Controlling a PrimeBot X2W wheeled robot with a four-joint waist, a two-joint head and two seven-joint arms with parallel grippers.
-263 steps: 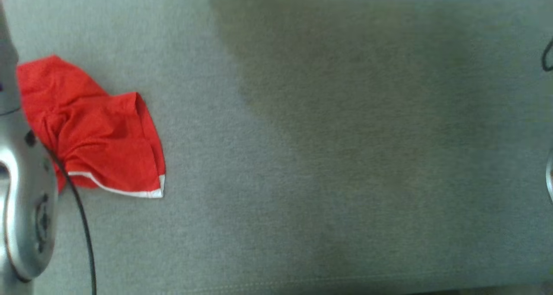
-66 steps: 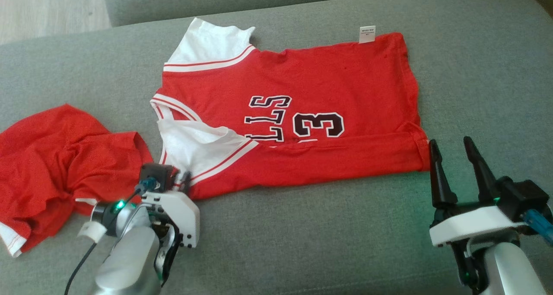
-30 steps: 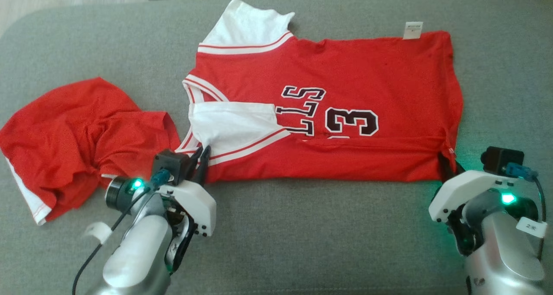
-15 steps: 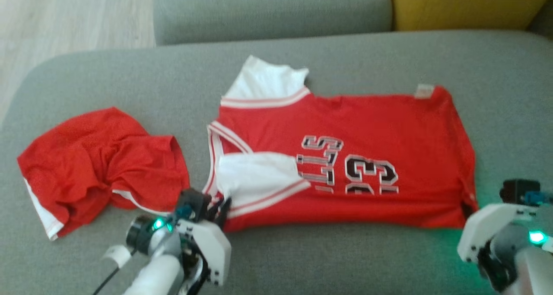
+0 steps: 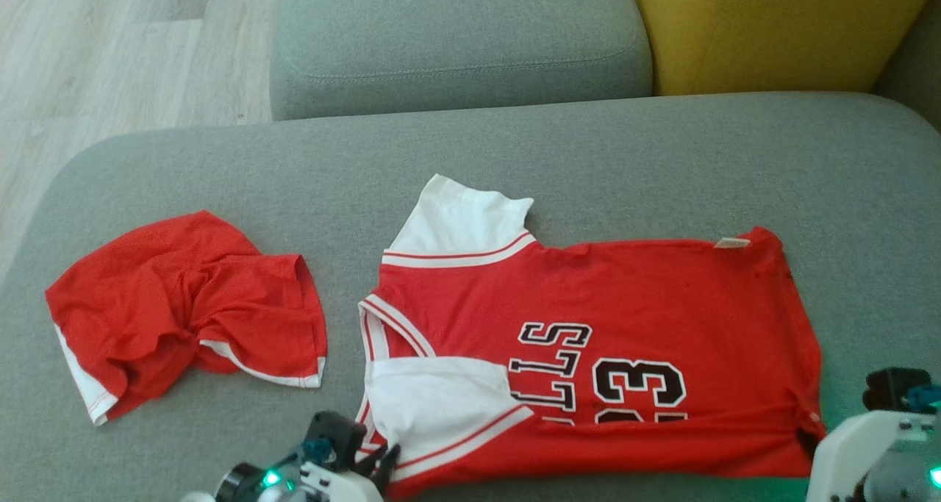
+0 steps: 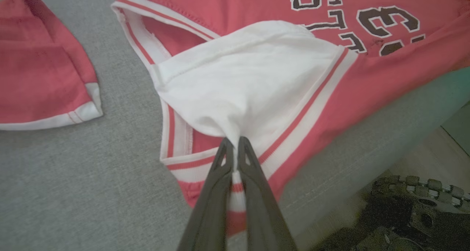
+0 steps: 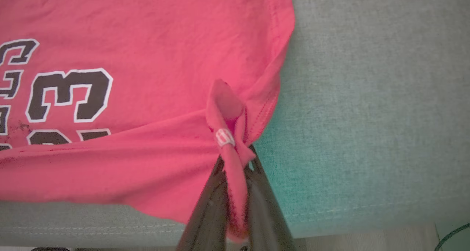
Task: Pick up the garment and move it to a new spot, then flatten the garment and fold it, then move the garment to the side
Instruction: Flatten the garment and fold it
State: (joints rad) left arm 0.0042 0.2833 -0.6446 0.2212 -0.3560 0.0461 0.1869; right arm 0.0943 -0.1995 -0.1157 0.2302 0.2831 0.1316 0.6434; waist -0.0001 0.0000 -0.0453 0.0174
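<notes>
Since two seconds ago my right gripper, which stood open and apart from the jersey, has come to the hem and closed. My head has also risen, so the whole picture has shifted, and that is no move of the cloth. Both grippers are now clenched on the jersey: the left gripper pinches the white sleeve that lies folded over the chest, and the right one pinches the near hem corner, bunched between its fingers. The jersey lies flat on the sofa seat, print upward, with its near edge close to the front of the seat. The red shorts lie apart to its left. Its long axis runs from my left to my right: the neck points left and the hem right, so the letters read sideways to me. I judge that the step is the lengthwise fold. To do it well I should raise both grippers together to equal height, keep the cloth lightly stretched between them, and carry the near edge straight away from me, so the crease stays parallel to the long axis. If one gripper leads, the fold will go skew.
</notes>
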